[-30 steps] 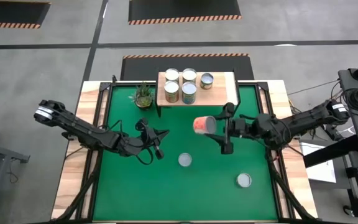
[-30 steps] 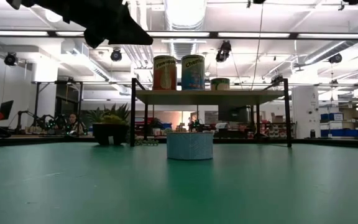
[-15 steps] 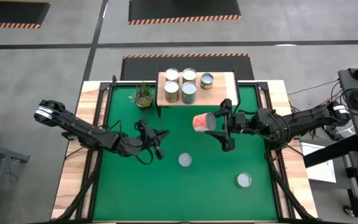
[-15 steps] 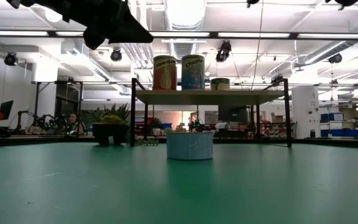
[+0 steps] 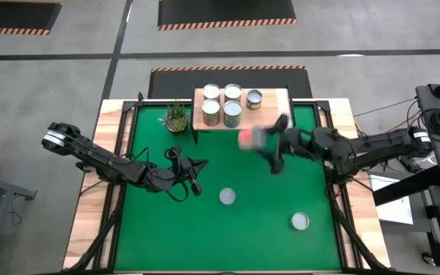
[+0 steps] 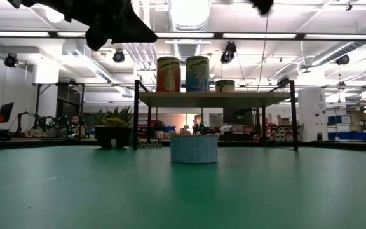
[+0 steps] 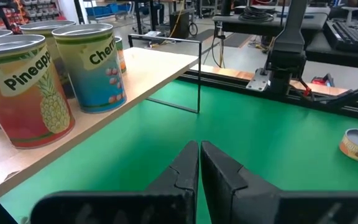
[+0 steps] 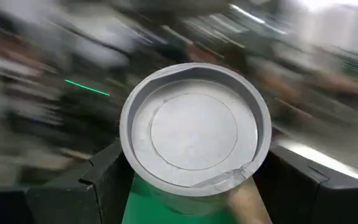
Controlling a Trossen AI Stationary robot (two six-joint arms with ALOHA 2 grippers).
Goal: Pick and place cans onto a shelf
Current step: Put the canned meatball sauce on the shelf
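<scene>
left gripper [image 5: 197, 177] | jaws closed, above mat || right gripper [image 5: 270, 145] | jaws clamped, raised

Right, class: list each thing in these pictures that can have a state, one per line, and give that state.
Right gripper: shut on a can, raised near the shelf front.
Held can: gripped by its sides, tilted.
Left gripper: shut, empty, over the mat.
Shelf: five cans on it, upright.
Two short cans: upright on the mat, not yet shelved.
Green mat: flat on the table.
</scene>
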